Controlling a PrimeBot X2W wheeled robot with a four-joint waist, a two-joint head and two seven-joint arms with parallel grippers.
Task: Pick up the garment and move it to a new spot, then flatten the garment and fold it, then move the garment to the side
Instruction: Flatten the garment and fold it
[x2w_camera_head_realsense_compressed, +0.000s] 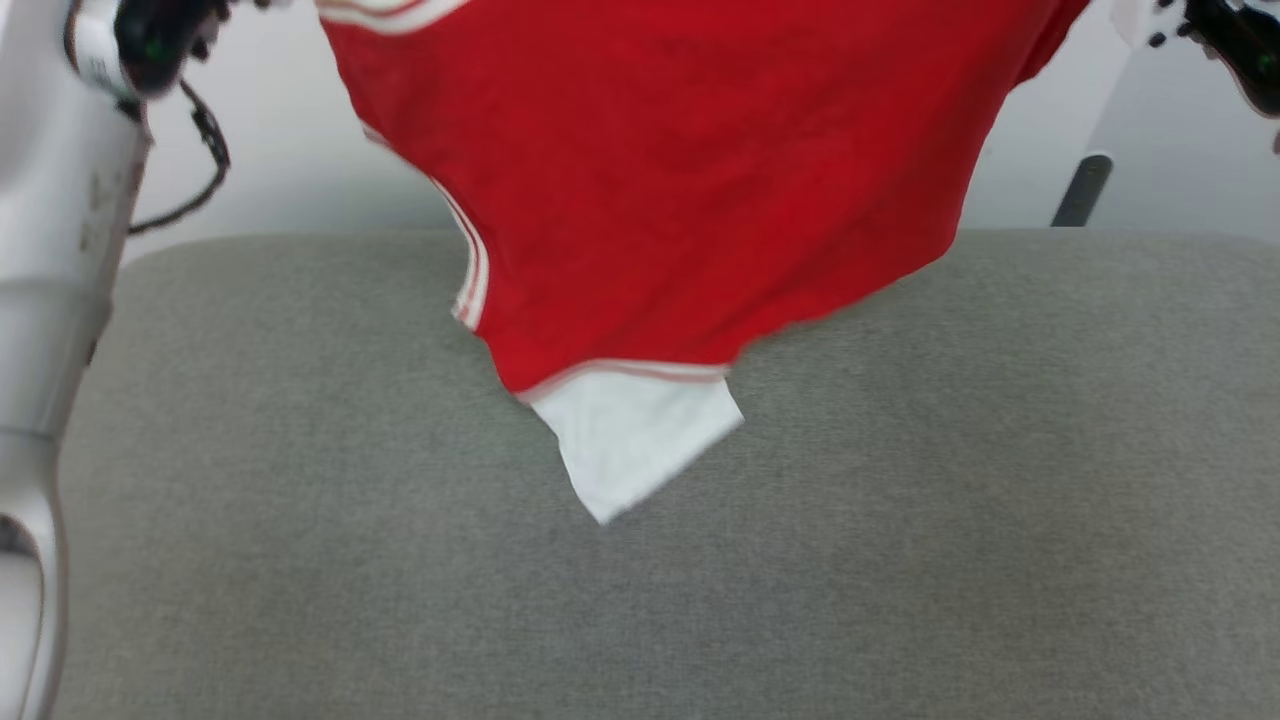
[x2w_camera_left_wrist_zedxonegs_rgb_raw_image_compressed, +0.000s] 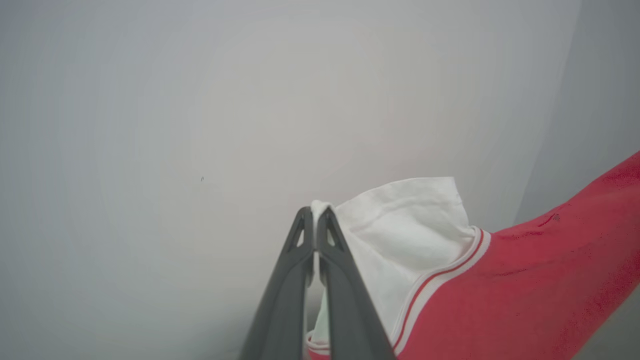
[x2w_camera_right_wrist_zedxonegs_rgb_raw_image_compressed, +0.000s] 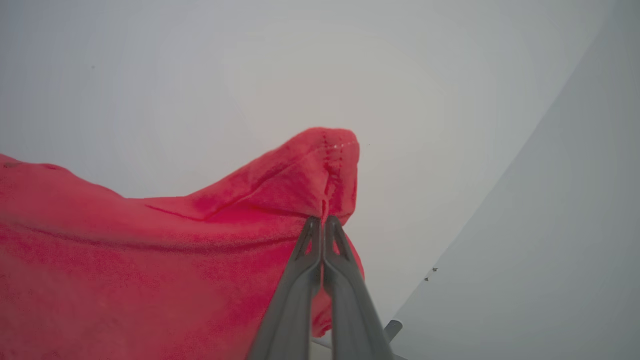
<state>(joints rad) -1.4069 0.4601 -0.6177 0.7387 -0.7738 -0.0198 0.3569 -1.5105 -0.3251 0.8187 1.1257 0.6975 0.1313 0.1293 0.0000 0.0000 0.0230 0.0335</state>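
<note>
In the head view, the garment (x2w_camera_head_realsense_compressed: 680, 200) is being held aloft, spread between the two arms above the grey padded surface (x2w_camera_head_realsense_compressed: 300, 520). A white sleeve (x2w_camera_head_realsense_compressed: 635, 440) is hanging lowest; whether it is touching the padding cannot be told. The step in hand is judged to be the carry to a new spot. It is being done well when both arms are being moved together at one pace, so that the cloth is not being stretched or slackened between them. The hanging sleeve is best being let down first, with the red body being laid out after it.

In the left wrist view, the left gripper (x2w_camera_left_wrist_zedxonegs_rgb_raw_image_compressed: 315, 216) is being held closed on the edge of the other sleeve (x2w_camera_left_wrist_zedxonegs_rgb_raw_image_compressed: 400, 225), just beside the striped trim (x2w_camera_left_wrist_zedxonegs_rgb_raw_image_compressed: 440, 280). Only a thin margin is being pinched there, so a sharp tug is being judged a risk.

In the right wrist view, the right gripper (x2w_camera_right_wrist_zedxonegs_rgb_raw_image_compressed: 322, 225) is being pressed together on a red seamed corner of the garment, with a fold standing above the tips.
</note>
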